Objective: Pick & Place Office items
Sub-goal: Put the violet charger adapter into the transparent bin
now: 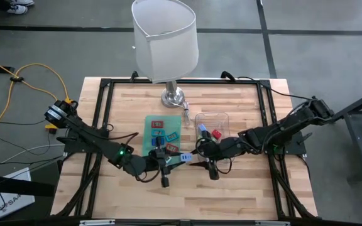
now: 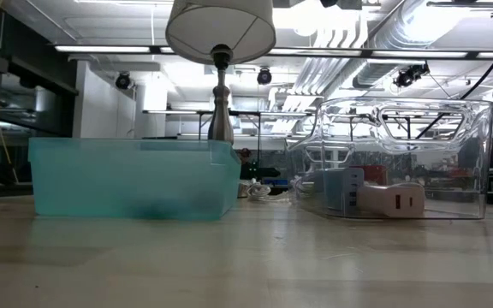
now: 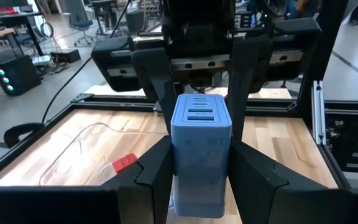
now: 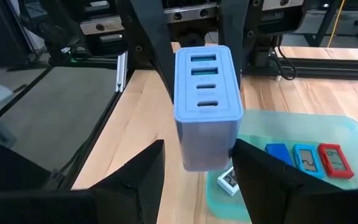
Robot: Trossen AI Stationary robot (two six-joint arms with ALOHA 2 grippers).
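Setting: robotics lab or industrial workshop. Evidence, low view: exposed silver ducting upper right of frame, strip lights, ceiling-mounted cameras upper left, open hall behind. High view: grey concrete floor with seams, yellow cable trailing at left edge, wooden tabletop at centre boxed by black metal frame. Left wrist view: desks and office chairs upper left, black equipment box with green indicator lamps at left.
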